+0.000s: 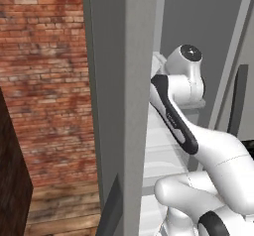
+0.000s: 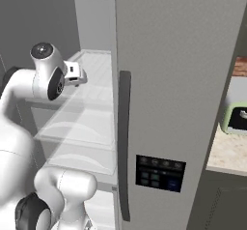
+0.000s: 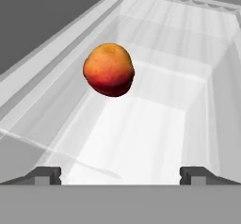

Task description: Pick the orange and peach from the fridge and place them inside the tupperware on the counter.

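The peach, a red-orange ball with a yellowish top, rests on a pale translucent shelf inside the fridge. My gripper is open, its two dark fingertips wide apart. It sits short of the peach, which lies ahead and a little left of centre, with nothing between the fingers. My arm reaches into the open fridge compartment at shelf height. The orange and the tupperware are out of view.
The shut fridge door with its long dark handle and a control panel stands right of the arm. Beyond it are the beige counter and a pale green toaster oven. A brick wall is on the left.
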